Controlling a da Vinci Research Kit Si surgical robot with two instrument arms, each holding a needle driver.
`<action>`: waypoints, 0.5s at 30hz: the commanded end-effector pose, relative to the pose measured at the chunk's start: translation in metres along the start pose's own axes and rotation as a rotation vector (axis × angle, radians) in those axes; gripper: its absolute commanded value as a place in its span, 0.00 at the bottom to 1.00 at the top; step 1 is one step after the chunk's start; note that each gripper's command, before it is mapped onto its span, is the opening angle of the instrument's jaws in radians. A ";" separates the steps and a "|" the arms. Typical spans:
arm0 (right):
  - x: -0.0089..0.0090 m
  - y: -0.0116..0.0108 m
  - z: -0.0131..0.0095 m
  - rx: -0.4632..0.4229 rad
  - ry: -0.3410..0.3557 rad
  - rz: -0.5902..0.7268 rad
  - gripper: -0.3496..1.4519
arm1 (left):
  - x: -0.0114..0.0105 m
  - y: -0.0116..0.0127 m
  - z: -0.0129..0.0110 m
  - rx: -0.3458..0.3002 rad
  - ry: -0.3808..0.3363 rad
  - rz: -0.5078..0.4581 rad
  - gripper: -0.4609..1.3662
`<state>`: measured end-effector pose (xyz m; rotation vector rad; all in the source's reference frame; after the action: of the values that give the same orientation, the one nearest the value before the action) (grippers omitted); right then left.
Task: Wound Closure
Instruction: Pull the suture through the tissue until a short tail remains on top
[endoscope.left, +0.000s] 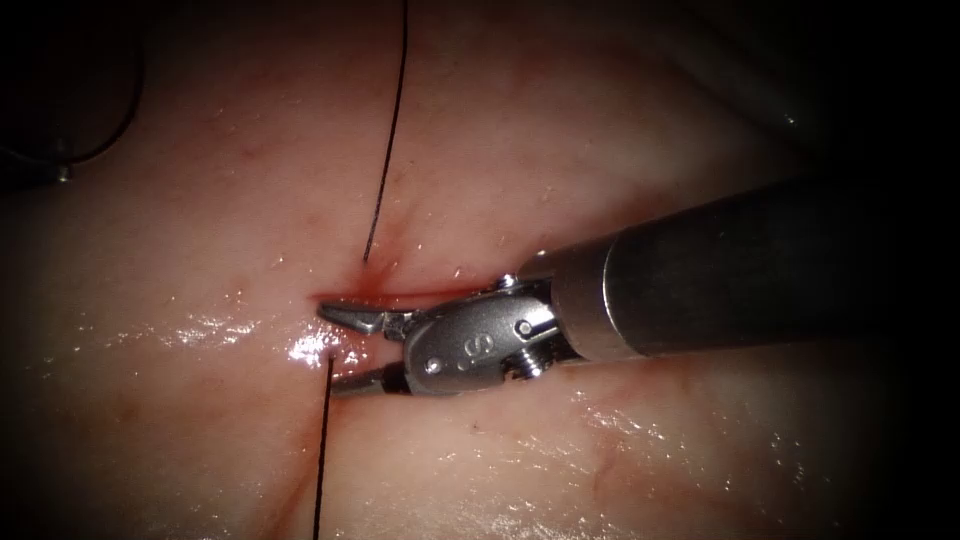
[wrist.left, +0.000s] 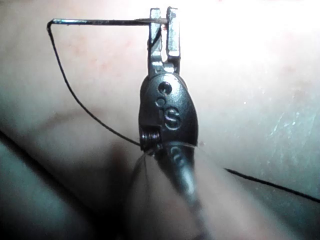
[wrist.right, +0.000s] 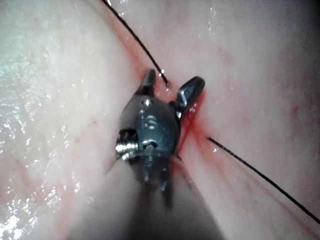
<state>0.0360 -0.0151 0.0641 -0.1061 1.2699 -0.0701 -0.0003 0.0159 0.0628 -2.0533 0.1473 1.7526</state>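
Gripping the needle (wrist.left: 107, 22) near its point, left tool (wrist.left: 163, 22); right tool (endoscope.left: 335, 348) fingers spread at the cut (endoscope.left: 375, 297), thread (endoscope.left: 388, 130) toward twelve o'clock.

— What is around the place where you work?
— I see a dark edge (endoscope.left: 900, 470) all round my endoscope view. The corner up on the right is the darkest. I cannot tell what is in there.
— And the light?
— It lands in the middle. It makes wet bright spots (endoscope.left: 310, 348) on the tissue (endoscope.left: 150, 250). In my left wrist view a white glow (wrist.left: 240, 30) is very strong, and other parts lie in shadow.
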 end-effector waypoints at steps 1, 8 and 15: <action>0.0001 -0.0001 0.0003 0.007 0.006 0.000 0.89 | 0.0000 0.0000 0.0001 -0.010 0.001 0.000 0.06; 0.0000 0.0000 -0.0008 0.105 0.000 -0.005 0.00 | 0.0002 0.0001 -0.0002 -0.011 0.000 0.000 0.06; 0.0004 -0.0006 -0.0022 0.106 -0.013 0.003 0.00 | 0.0002 0.0001 -0.0003 -0.012 0.000 0.000 0.06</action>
<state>0.0341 -0.0162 0.0629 -0.0114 1.2532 -0.1353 -0.0001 0.0157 0.0625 -2.0560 0.1449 1.7528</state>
